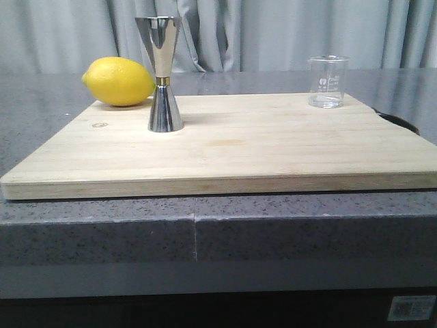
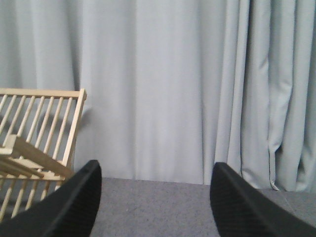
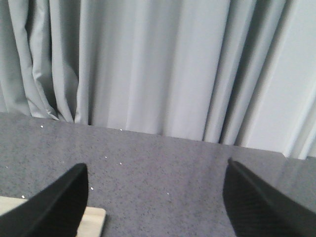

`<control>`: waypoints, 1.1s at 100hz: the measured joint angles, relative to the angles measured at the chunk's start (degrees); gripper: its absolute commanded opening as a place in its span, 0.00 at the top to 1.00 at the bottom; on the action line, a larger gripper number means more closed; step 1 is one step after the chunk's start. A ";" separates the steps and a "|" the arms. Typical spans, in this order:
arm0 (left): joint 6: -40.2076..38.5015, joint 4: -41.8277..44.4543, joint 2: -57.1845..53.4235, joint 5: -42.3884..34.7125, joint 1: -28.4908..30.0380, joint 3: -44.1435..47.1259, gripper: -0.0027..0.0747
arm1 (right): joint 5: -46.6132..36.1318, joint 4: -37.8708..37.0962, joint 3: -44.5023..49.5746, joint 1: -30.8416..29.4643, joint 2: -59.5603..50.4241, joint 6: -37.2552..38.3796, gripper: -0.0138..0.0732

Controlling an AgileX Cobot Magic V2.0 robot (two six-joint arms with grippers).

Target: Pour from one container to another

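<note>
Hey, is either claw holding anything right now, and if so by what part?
Nothing is held. The left claw and right claw are both open and empty; the beaker and jigger stand untouched on the cutting board.

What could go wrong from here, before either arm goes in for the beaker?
1. The jigger is tall on a narrow base, with a flared mouth; a nudge while pouring could tip it, and liquid may miss.
2. The glass beaker stands near the cutting board's far right corner; a clumsy grasp might push it off the edge.
3. The lemon lies close behind the jigger and could roll if bumped.
</note>
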 measured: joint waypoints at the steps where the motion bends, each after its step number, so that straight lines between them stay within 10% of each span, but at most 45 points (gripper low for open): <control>1: -0.12 -0.11 -0.19 -0.13 0.00 0.47 0.39 | 0.12 0.00 0.00 -0.13 0.00 0.00 0.25; 52: -0.32 -2.54 -4.77 0.34 0.00 14.91 0.40 | 7.44 0.00 0.59 -0.40 -0.12 0.00 0.26; 110: 4.55 -2.23 -7.78 12.13 0.00 30.26 0.40 | -2.80 0.00 20.77 1.04 -14.56 0.00 0.26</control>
